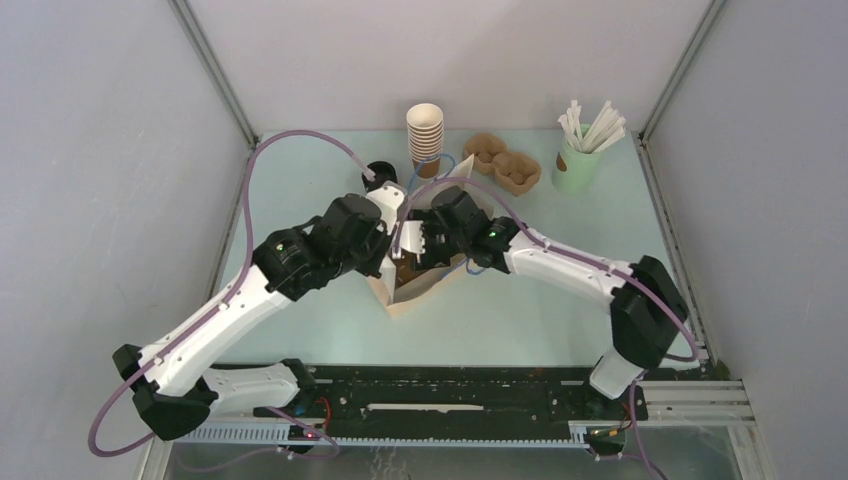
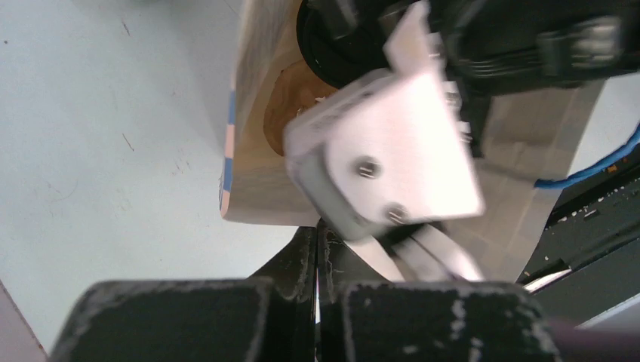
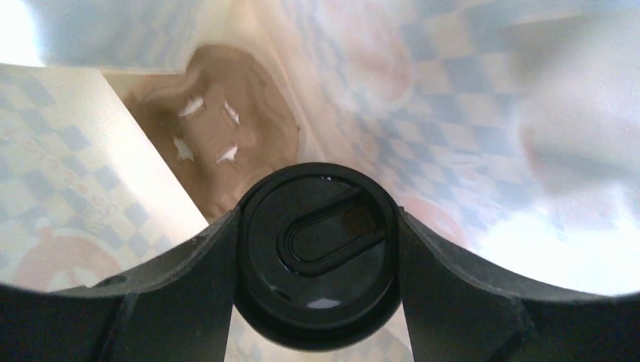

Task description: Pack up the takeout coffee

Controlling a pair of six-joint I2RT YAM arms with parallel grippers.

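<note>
A paper bag [image 1: 415,292] with blue checks stands open at the table's middle. My left gripper [image 1: 385,252] is shut on the bag's left edge; in the left wrist view its jaws [image 2: 318,253] pinch a thin paper sheet below the bag's side [image 2: 256,151]. My right gripper [image 1: 428,245] reaches into the bag from above. In the right wrist view it [image 3: 317,264] holds the takeout coffee, of which only the black lid [image 3: 317,253] shows; the kraft cup body is hidden beneath. A brown pulp tray [image 3: 226,143] lies at the bag's bottom below the cup.
At the back stand a stack of kraft cups [image 1: 425,135], a brown pulp cup tray [image 1: 503,162] and a pale green cup with white straws [image 1: 578,160]. A black round object [image 1: 380,174] sits behind the left arm. Frame posts and walls bound both sides.
</note>
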